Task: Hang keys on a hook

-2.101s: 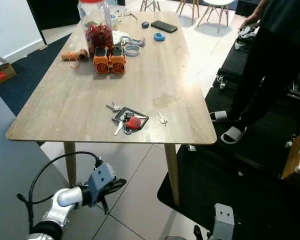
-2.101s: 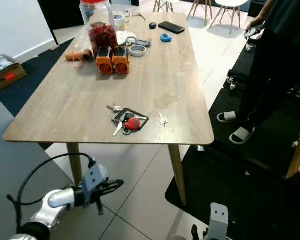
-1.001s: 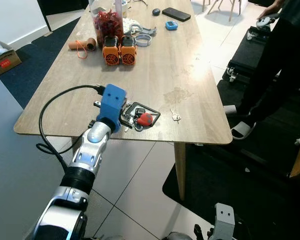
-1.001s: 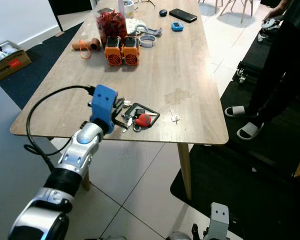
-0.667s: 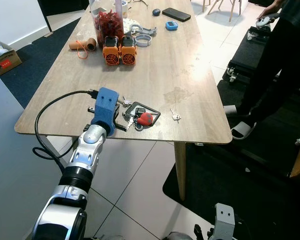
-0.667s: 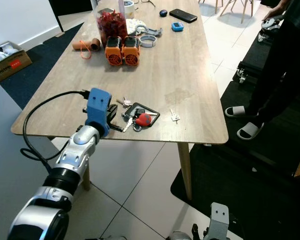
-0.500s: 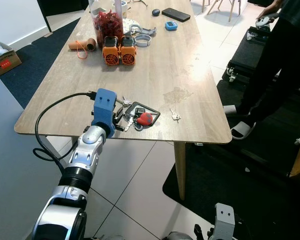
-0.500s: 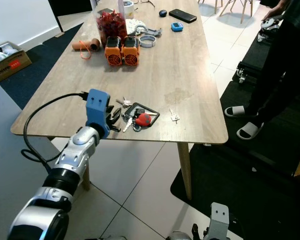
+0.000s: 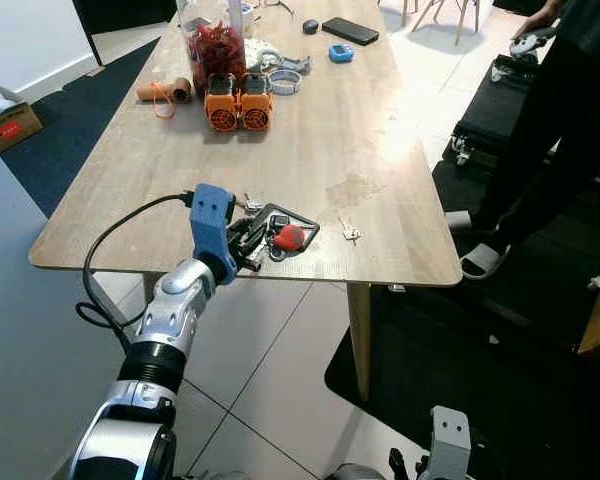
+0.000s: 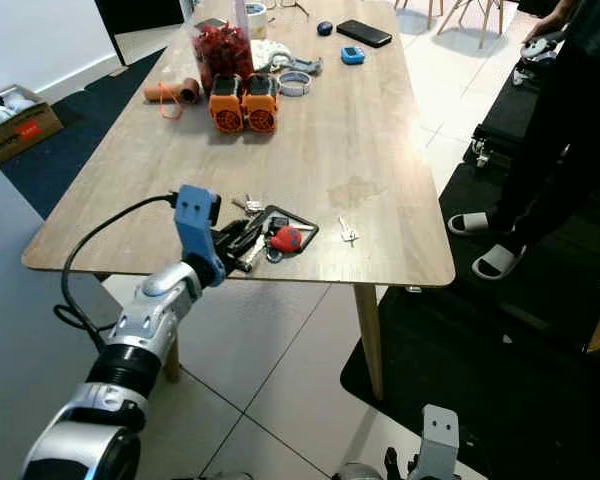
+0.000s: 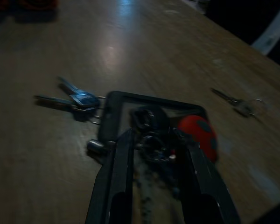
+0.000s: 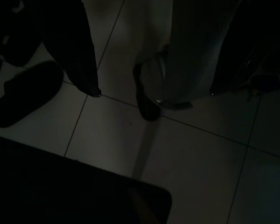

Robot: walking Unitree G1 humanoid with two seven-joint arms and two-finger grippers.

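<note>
Your left tool (image 9: 248, 243) is reaching in over the near edge of the tabletop (image 9: 310, 150), and its two black fingers are standing apart, straddling the dark cluster at the near end of the keys (image 9: 273, 234). The bunch is lying flat on the wood near that front edge: a black rectangular loop, a red fob (image 9: 289, 237) to the robot's right of the fingers, and a few silver keys fanning out to the left. In the left wrist view the fingers (image 11: 115, 182) are flanking the ring, with the loop just beyond their tips, so the bunch is lying straight ahead along the tool's own line. Whether the pads are already touching metal is hard to tell; that view is dim and blurred, and nothing looks clamped yet.

A single small key (image 9: 351, 233) is lying apart, further to the right on the tabletop, well clear of the fingers.

Your left arm is clearly the nearer one. Your right tool (image 12: 151, 79) is hanging idle low beside the robot, its dark fingers spread wide over floor tiles.

No hook is in sight, so you are likely to have to turn away from the tabletop to find it. A person (image 9: 565, 110) is standing at the right, cut off by the frame.
</note>
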